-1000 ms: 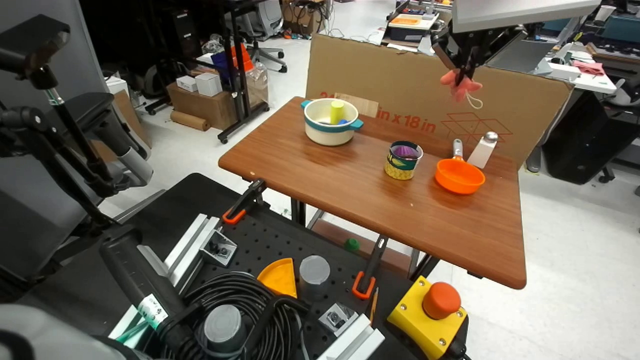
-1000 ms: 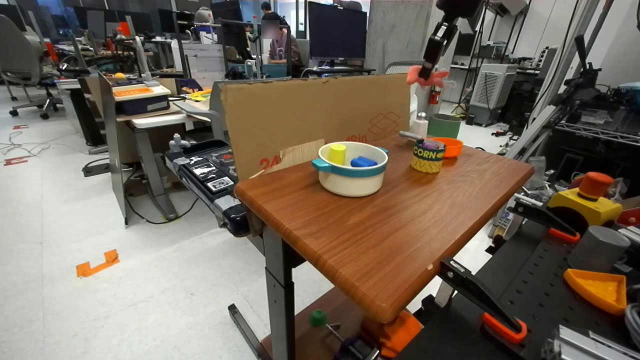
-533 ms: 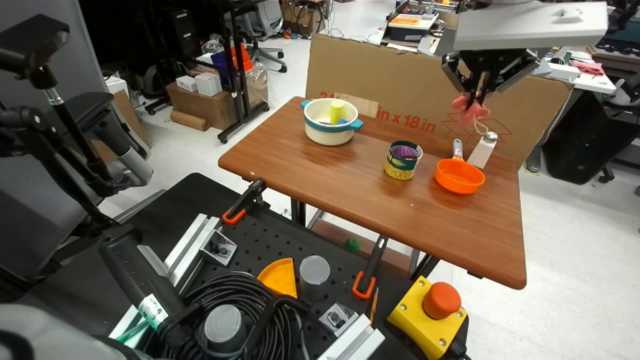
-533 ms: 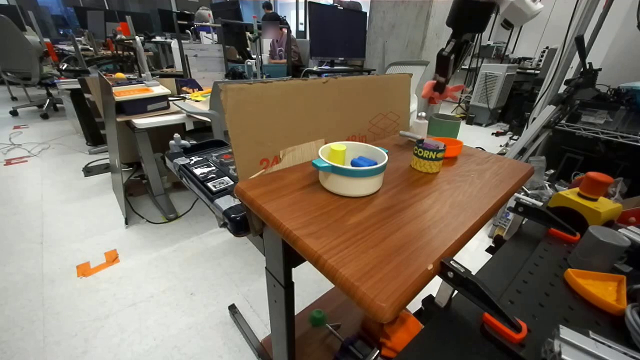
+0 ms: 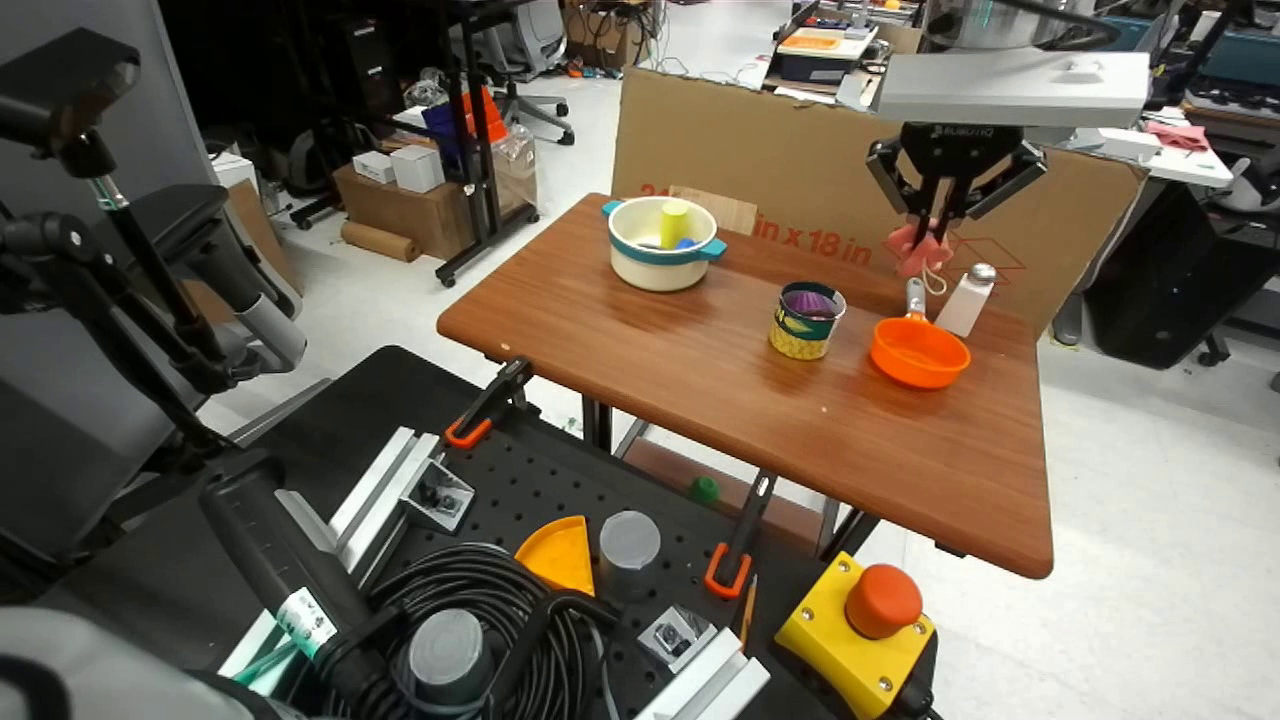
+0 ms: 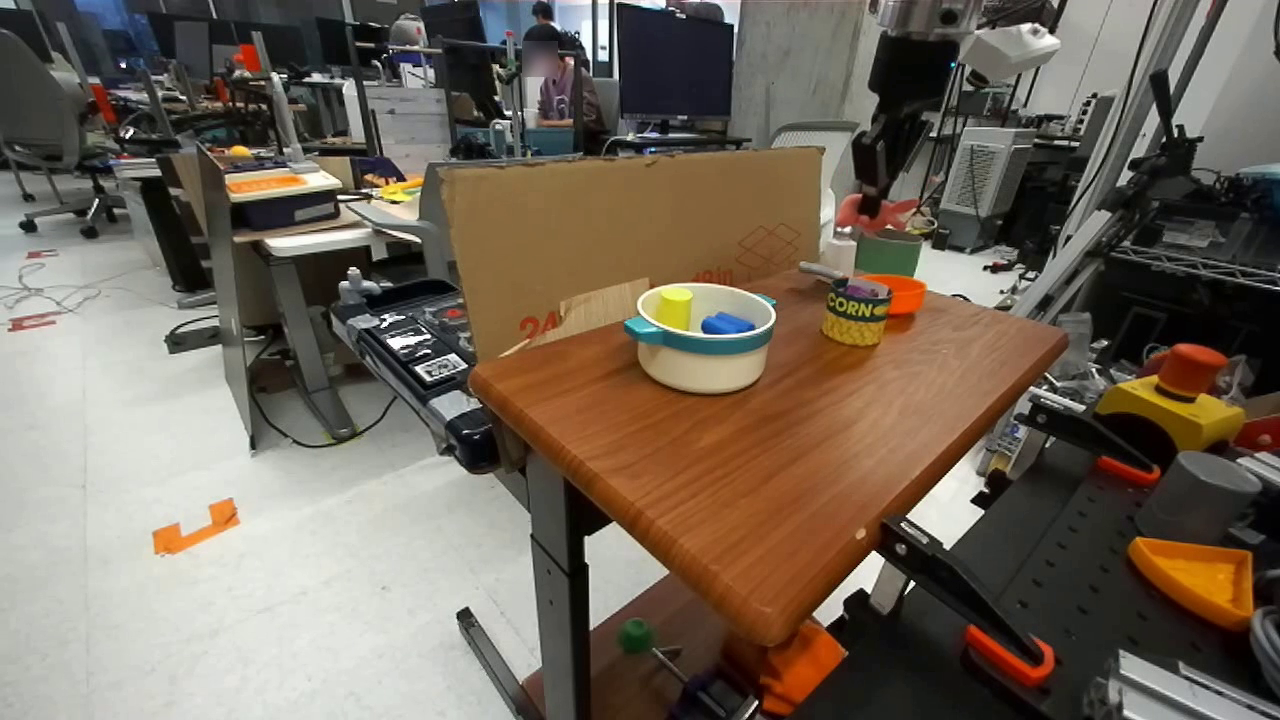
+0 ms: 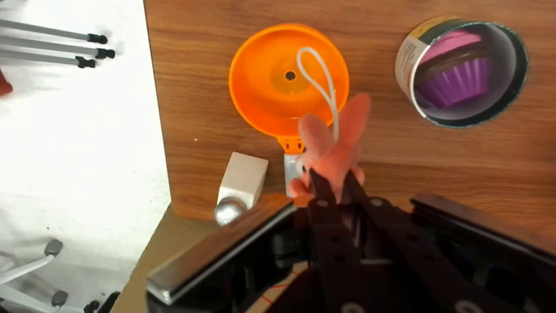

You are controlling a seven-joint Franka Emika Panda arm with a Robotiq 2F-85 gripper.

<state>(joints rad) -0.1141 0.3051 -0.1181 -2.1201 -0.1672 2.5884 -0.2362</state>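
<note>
Gripper [image 7: 331, 174] is pinching a smooth pink toy [image 7: 332, 157] with a stringy loop [image 7: 332, 103], up higher than the round, plasticky pan [image 7: 260, 87].

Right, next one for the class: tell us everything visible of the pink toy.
The pink toy looks soft, perhaps rubbery, with two rounded, ear-like lobes, smaller stubs and a pale cord loop hanging from it. The pincer grips it above the table. In the wrist view it shows in front of the orange pan.

Around the toy [image 7: 331, 161] in wrist view, the bench [image 7: 193, 100] bears pan [image 7: 271, 93] at eleven o'clock, can [image 7: 412, 61] at two, shaker [image 7: 243, 177] at eight.
</note>
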